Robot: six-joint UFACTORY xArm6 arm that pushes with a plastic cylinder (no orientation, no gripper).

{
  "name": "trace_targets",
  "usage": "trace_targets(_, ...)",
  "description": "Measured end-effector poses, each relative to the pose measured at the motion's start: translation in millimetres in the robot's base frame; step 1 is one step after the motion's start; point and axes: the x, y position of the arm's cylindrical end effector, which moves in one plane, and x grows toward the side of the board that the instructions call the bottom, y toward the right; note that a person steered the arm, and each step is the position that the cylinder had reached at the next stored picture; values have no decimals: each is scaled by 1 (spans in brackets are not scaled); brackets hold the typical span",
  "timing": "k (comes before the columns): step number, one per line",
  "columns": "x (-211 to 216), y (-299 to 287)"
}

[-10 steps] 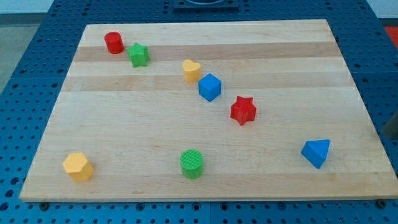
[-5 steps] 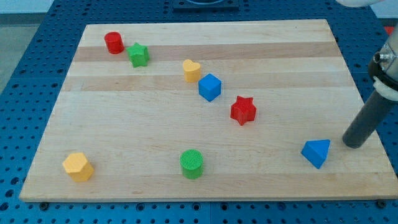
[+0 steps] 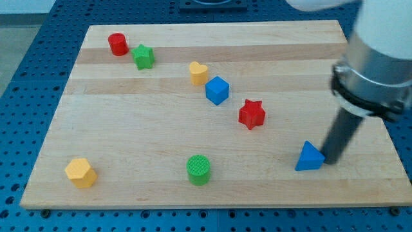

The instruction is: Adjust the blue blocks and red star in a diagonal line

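Observation:
A blue cube [image 3: 217,90] sits near the board's middle, with the red star [image 3: 252,114] just below and to its right. A blue triangular block [image 3: 309,156] lies at the lower right. These three run in a rough diagonal from upper left to lower right. My tip [image 3: 330,160] is at the blue triangle's right side, touching or almost touching it. The dark rod rises up and to the right to the arm's white body.
A yellow heart [image 3: 198,73] sits against the blue cube's upper left. A red cylinder [image 3: 117,44] and green star [image 3: 143,57] are at the upper left. A yellow hexagon [image 3: 81,172] and green cylinder [image 3: 199,169] lie near the wooden board's [image 3: 129,122] bottom edge.
The rod came in from the right edge and moved left to the blue triangle. The triangle has slid to the left and turned. The other blocks have not moved.

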Motion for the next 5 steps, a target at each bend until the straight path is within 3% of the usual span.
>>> trace_targets(1, 24, 27)
trace_targets(2, 39, -35)
trace_targets(4, -26, -34)
trace_targets(5, -24, -26)
